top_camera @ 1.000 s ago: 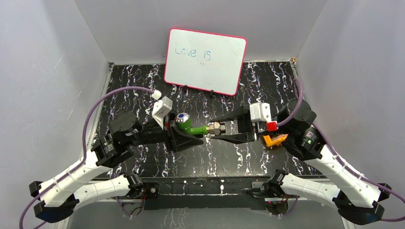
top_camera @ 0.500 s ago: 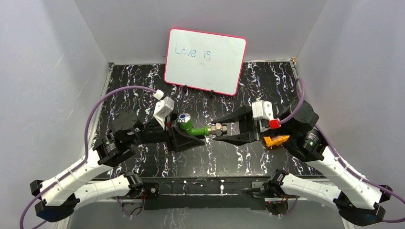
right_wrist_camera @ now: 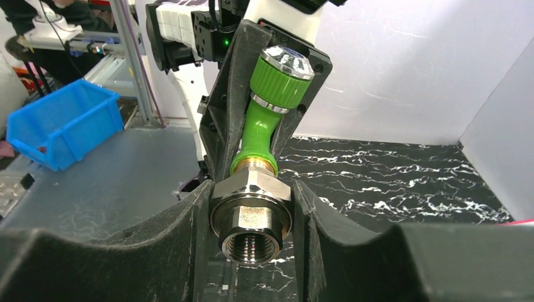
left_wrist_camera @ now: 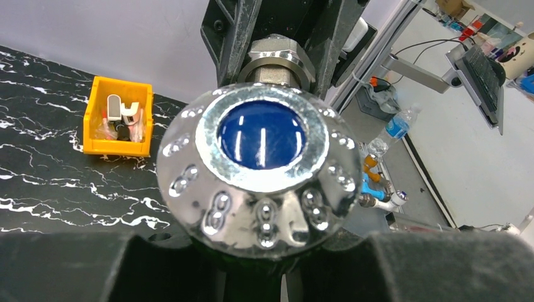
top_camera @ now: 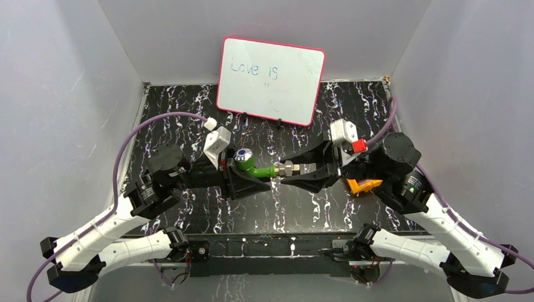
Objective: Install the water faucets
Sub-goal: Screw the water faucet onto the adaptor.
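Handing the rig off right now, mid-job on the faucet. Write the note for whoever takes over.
Grippers: left gripper shut on the green tap, knob toward its camera; right gripper shut on the silver fitting at the tap's other end.
Position: tap held between the arms above the table; orange tray beside the right arm.
Done: tap lifted, fitting on its end.
Left: tighten it; how far it is threaded cannot be told.

The count was: one green faucet (top_camera: 255, 167), one orange bin (top_camera: 362, 185), one blue bin (right_wrist_camera: 63, 123), one whiteboard (top_camera: 271, 80), one table (top_camera: 189, 113), and two robot arms (top_camera: 107, 223) (top_camera: 447, 220).
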Robot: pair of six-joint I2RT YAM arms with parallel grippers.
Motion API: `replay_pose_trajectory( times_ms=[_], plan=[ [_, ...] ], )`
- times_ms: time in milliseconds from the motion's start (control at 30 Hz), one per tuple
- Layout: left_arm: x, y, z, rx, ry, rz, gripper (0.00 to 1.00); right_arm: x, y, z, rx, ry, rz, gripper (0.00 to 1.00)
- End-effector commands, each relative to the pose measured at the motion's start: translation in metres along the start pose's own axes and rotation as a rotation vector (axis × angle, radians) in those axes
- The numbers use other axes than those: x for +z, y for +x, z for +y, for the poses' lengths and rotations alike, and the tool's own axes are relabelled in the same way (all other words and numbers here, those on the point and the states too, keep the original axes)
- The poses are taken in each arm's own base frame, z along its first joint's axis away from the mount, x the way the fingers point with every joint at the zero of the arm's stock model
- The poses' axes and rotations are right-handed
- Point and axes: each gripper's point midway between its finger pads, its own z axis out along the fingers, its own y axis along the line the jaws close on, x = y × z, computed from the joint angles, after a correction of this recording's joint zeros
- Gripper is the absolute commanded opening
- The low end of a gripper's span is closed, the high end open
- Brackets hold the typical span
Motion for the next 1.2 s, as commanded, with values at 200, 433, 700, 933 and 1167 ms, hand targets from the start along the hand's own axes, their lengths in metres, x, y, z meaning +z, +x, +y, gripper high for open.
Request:
replay_pose_trajectory(
  times_ms=[200,433,700,933,1167],
  plan=[
    [0.002,-0.011,-0.013,0.077,0.071,-0.045,0.0,0.012,0.018,-0.021,0.314,0.136,0.02,0.0],
    [0.003,-0.008,-0.013,0.12,0.089,-0.033,0.0,0.015,0.018,-0.014,0.489,0.127,0.022,0.0],
    [0.005,-0.004,-0.005,0.182,0.078,-0.03,0.0,0.016,0.023,-0.02,0.706,0.214,0.031,0.0],
    [0.004,-0.008,0.004,0.254,0.031,-0.053,0.0,0.014,0.025,-0.026,0.83,0.281,0.005,0.0],
    [0.0,-0.018,0.014,0.366,-0.025,-0.109,0.0,0.02,0.031,-0.028,0.978,0.306,0.007,0.0]
  ],
)
